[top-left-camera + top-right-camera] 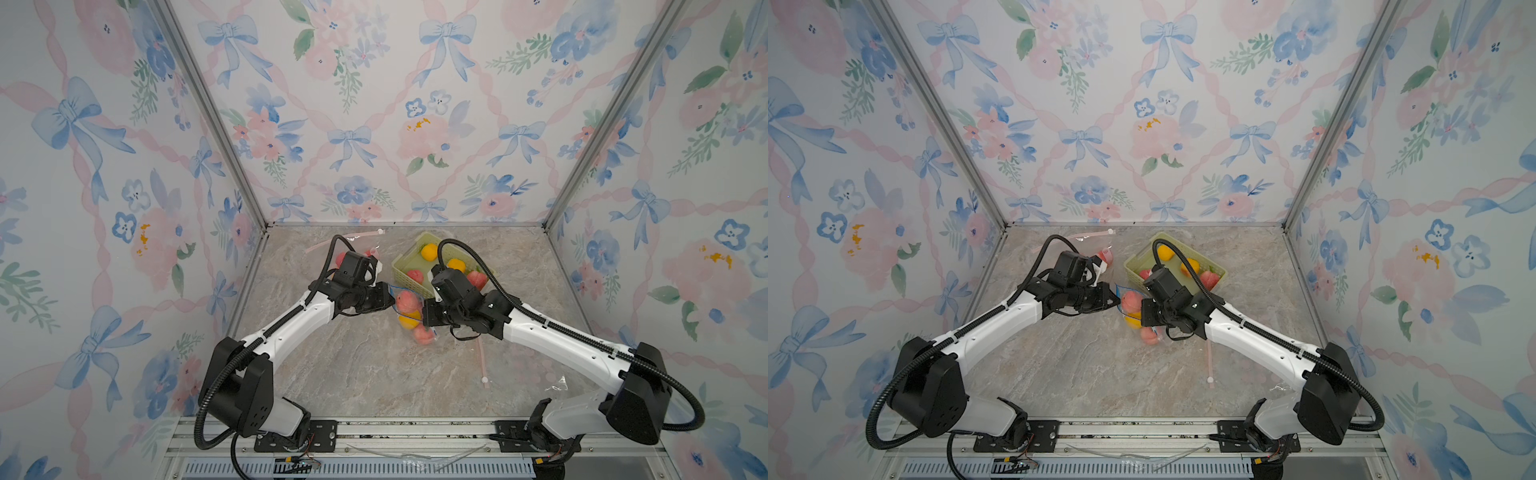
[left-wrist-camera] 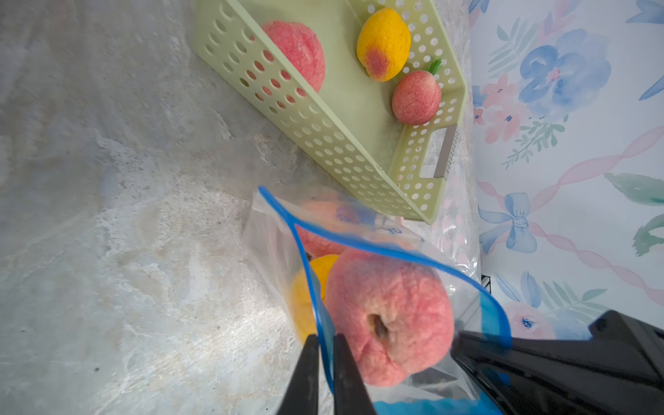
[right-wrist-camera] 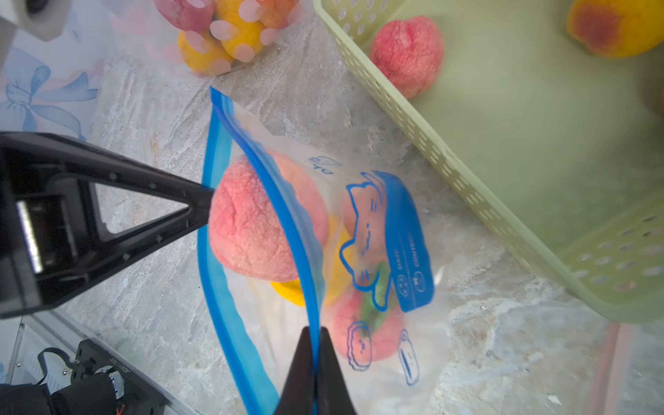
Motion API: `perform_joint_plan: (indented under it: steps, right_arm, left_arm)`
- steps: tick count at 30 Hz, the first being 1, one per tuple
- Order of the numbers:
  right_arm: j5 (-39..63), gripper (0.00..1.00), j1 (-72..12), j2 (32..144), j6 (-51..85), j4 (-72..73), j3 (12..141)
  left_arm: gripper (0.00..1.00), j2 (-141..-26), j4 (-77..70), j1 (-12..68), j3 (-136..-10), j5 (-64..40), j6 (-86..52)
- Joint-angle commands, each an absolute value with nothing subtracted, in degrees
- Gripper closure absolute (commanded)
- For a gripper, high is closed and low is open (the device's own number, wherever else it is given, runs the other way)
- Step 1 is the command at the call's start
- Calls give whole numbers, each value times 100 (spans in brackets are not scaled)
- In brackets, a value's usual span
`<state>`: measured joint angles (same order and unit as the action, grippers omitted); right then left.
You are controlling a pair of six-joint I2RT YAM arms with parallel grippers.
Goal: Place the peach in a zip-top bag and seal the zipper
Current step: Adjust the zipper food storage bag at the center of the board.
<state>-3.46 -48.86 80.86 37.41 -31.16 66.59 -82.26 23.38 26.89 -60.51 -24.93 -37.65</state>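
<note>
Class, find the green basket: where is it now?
In both top views the basket sits at the back of the table, right of centre, just behind the blue-zip bag.

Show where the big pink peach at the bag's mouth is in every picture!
Top view: big pink peach in the clear zip-top bag, between left tool and right tool.
Top view: peach, same place.
Left wrist: peach by the left tool.
Right wrist: peach at the left tool's tip.
Shared landmark: green holed plastic basket.
</note>
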Motion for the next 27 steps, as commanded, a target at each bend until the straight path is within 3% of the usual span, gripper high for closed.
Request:
perform_joint_plan:
  steps: [1, 8, 12, 17, 20, 27]
  right_arm:
    - [-390, 100, -4927, 8057, 3613, -3396, 6731]
    - [-315, 100, -4916, 8175, 3620, -3212, 6682]
    - [-114, 100, -4822, 8133, 3622, -3038, 6609]
    - [-70, 100, -4759, 8035, 3638, -2959, 6483]
    - [-56, 100, -4756, 8050, 3623, -2877, 6411]
    - [-25, 100, -4755, 8090, 3621, -2750, 6317]
  left_arm:
    - [86, -7967, 2303, 2631, -6007, -2505, -3692]
    - [85, -7862, 2309, 2626, -6055, -2524, -3692]
    - [74, -7904, 2399, 2627, -5991, -2225, -3626]
    - [71, -8072, 2399, 2700, -6094, -2216, -3638]
    - [62, -8210, 2400, 2866, -6261, -2180, -3610]
    - [64, -8535, 2399, 3092, -6308, -2014, -3621]
